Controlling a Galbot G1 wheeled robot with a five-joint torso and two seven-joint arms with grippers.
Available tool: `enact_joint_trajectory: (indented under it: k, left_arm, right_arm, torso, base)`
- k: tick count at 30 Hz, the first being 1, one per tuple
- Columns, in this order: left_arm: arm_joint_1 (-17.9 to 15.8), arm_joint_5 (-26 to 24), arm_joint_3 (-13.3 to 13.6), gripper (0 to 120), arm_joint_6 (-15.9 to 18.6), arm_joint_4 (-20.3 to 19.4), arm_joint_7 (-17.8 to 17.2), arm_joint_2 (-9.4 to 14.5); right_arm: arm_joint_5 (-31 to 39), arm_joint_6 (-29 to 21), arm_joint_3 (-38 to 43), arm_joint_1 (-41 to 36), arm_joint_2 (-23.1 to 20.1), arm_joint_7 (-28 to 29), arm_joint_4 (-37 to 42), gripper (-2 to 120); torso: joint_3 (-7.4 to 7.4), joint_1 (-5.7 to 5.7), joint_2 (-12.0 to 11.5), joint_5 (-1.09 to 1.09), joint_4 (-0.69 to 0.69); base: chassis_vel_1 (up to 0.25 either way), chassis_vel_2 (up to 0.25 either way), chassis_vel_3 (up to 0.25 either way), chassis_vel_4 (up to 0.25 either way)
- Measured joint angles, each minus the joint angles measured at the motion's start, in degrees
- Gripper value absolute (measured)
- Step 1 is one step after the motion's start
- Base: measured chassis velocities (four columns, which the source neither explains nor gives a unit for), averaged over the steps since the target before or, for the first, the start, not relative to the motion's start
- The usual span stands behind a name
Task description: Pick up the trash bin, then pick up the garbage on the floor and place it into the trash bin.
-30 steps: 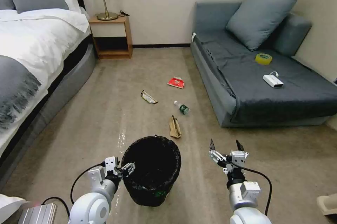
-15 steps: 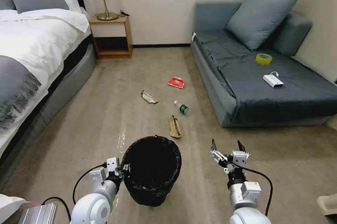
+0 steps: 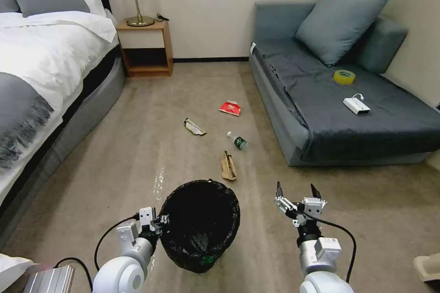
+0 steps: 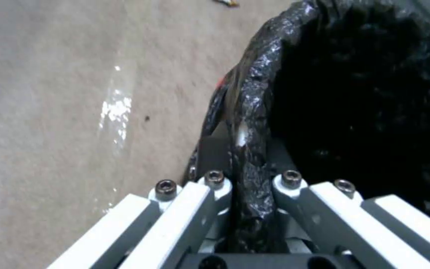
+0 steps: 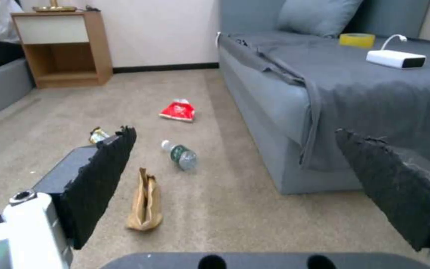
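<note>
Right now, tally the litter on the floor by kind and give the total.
Crumpled brown paper: 1
Clear bottle with green label: 1
Red packet: 1
Brown-gold wrapper: 1
Total: 4

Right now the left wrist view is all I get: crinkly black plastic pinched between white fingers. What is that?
Observer: The lined rim of a round trash bin standing on the carpet; the left gripper is shut on it.
Operator: And the other arm?
Observer: The right gripper hovers open beside the bin, holding nothing.
Operator: Any litter around?
Observer: Four pieces beyond the bin: brown paper, bottle, red packet, wrapper.
</note>
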Motion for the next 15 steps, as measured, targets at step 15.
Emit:
enact_joint_trajectory:
  k: [15]
  left_arm:
    - [2.09, 3.71, -4.2, 4, -4.61, -4.54, -0.3, -2.29]
  right_arm:
    - [-0.6, -1.67, -0.5, -0.9, -1.37, -2.94, 2.32, 100]
  torso:
    - [0.0, 0.0, 0.0, 0.0, 0.0]
  base:
    - [0.0, 0.0, 0.0, 0.0]
